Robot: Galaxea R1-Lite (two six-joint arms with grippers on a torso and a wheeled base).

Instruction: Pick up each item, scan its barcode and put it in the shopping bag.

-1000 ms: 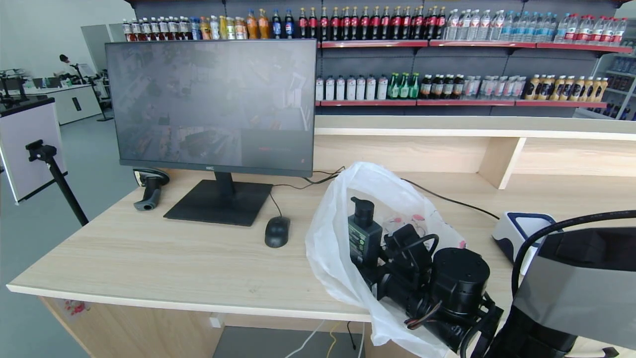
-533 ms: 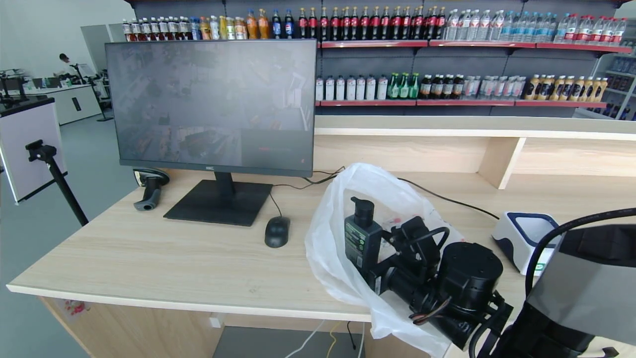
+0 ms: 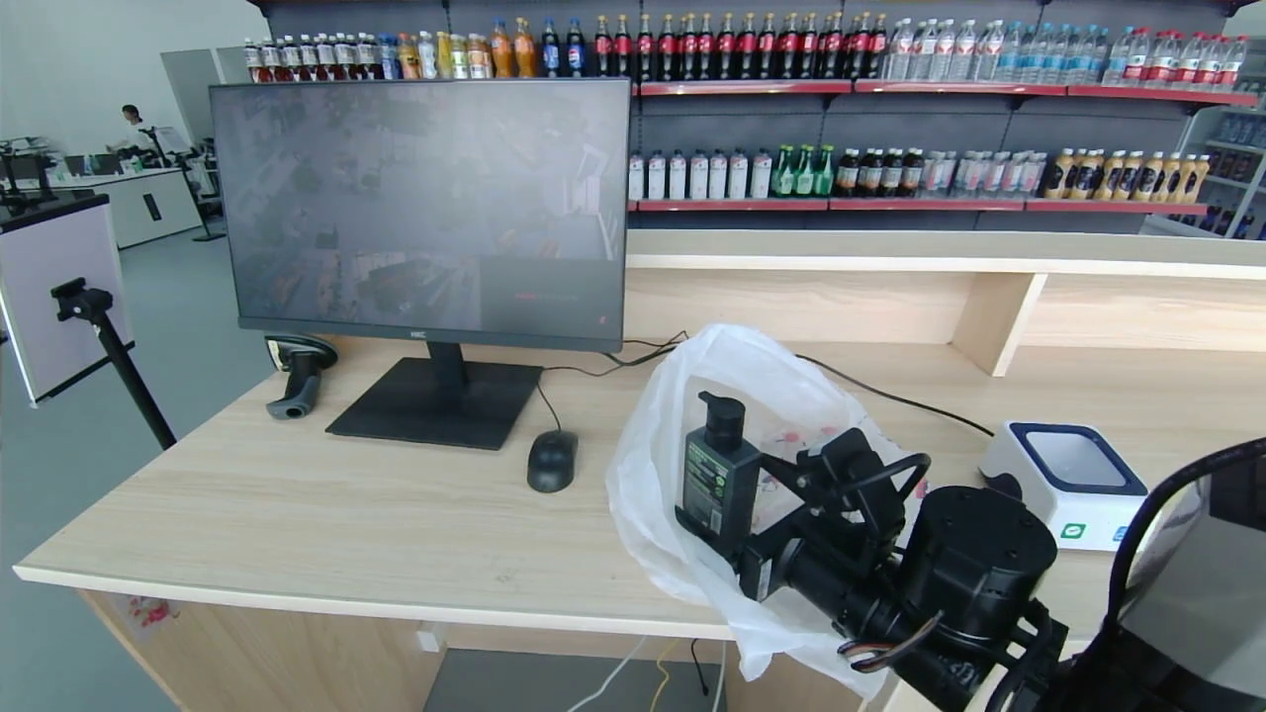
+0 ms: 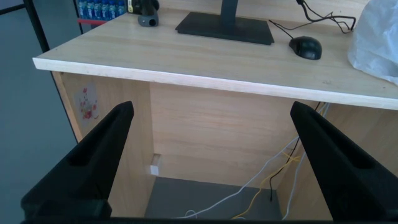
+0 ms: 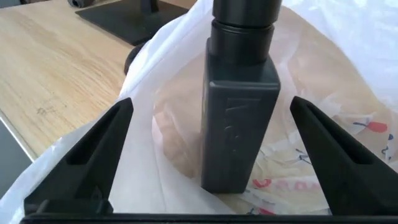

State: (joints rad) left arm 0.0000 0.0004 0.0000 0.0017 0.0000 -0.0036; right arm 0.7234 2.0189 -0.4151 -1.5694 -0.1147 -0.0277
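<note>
- Dark bottle [image 5: 239,106] stands upright inside the mouth of the shopping bag [image 3: 648,475], on the counter [image 3: 346,514].
- Right gripper [image 5: 210,124] straddles it, fingers wide apart, neither touching.
- Left gripper [image 4: 211,109] points level at the counter edge, fingers apart, empty.
- Judged step: bagging, at the release.
- Next: draw the right arm straight back, clear of bag film and bottle.

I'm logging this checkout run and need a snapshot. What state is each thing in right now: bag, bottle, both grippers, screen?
White translucent plastic shopping bag: mouth open, on the wooden desk.
Dark square pump bottle: upright inside the bag, not gripped.
Right gripper: open, fingers either side of the bottle.
Left gripper: open, empty.
Black monitor: screen dimly lit.
</note>
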